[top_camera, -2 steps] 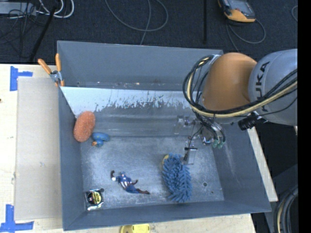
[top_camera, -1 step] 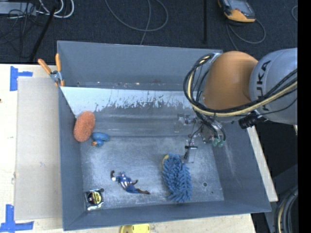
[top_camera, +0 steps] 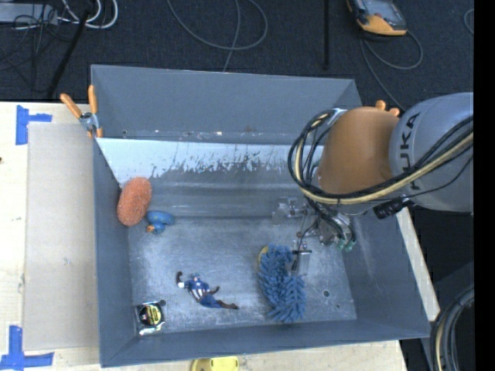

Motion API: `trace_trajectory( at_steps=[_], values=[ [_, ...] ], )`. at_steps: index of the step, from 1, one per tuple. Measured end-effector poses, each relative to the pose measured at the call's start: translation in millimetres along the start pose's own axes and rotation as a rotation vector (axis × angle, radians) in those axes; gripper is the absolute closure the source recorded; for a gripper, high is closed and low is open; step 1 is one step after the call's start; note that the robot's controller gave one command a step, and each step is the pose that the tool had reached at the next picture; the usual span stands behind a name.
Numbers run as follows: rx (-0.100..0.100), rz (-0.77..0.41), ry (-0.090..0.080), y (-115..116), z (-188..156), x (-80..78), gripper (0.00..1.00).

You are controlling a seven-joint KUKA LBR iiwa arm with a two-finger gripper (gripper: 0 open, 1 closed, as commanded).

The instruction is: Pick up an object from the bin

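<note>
The arm point(top_camera: 363, 161) reaches down into the bin point(top_camera: 224, 114), and its jaws hang low over the floor; whether they are spread or pressed together cannot be told. A shaggy blue duster point(top_camera: 280, 286) lies just beside the jaws, below and to their left, its upper right edge right at their tip; contact cannot be made out. Well apart to the jaws' left lie a small figure point(top_camera: 205, 292), a tape measure point(top_camera: 151, 314), an orange sponge point(top_camera: 134, 201) against the bin's wall, and a small blue toy point(top_camera: 158, 221) beside the sponge.
</note>
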State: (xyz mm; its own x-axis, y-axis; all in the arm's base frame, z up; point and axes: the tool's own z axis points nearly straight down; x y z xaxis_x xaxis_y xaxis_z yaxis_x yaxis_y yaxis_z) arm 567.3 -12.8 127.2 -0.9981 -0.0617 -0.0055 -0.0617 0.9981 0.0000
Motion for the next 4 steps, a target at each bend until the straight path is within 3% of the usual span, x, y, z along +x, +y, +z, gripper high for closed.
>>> trace_trajectory(
  at_steps=[1, 2, 3, 4],
  values=[
    [-0.001, -0.019, 0.000, -22, 49, 47.5, 0.00],
    [0.000, 0.128, 0.002, -1, 55, -13.1, 1.00],
    [0.000, 0.128, 0.002, -1, 55, -13.1, 1.00],
    [0.000, 0.100, 0.005, -16, -68, 22.7, 1.00]
  ],
)
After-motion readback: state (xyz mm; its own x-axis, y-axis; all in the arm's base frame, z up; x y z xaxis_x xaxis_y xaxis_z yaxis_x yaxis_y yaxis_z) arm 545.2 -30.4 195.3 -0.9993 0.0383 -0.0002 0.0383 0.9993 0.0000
